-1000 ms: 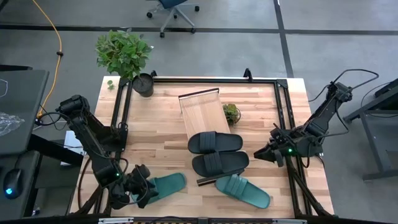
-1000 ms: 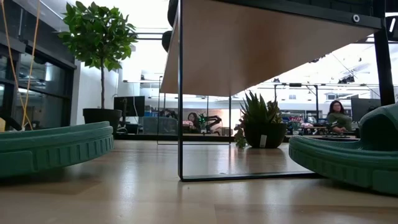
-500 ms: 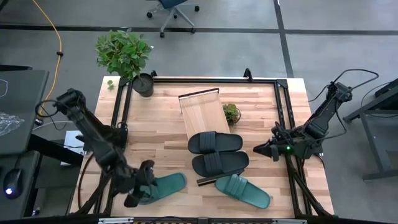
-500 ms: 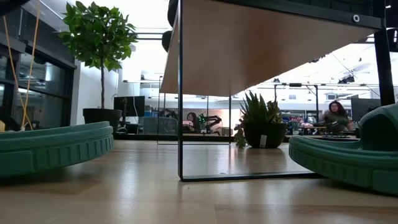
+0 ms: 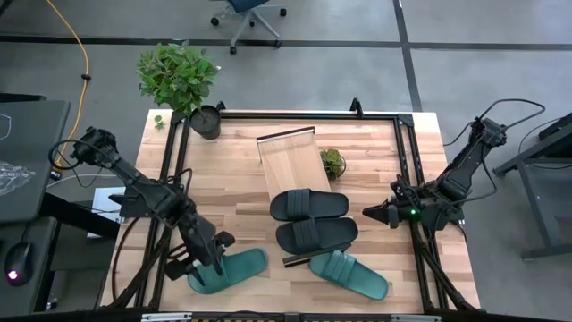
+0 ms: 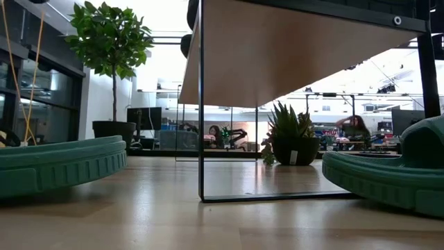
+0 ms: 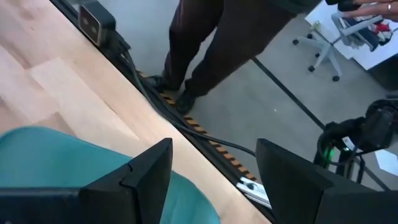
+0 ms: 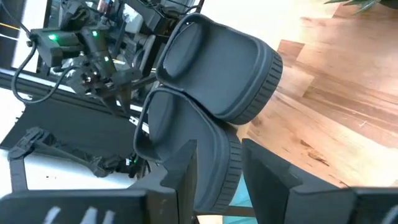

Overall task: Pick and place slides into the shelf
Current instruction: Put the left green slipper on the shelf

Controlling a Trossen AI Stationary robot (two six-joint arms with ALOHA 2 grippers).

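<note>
hovering left pincer (image 7: 211, 168), fingers apart over teal slide (image 7: 68, 163); shelf (image 6: 291, 52) underside only from low view

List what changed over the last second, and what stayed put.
The left gripper rose and turned above the heel end of the left teal slide, fingers open, holding nothing. The right gripper, all four slides and the shelf stayed put.

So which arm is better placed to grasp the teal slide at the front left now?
Left. The left gripper hovers open over the teal slide; the right gripper waits by the table's right edge.
</note>
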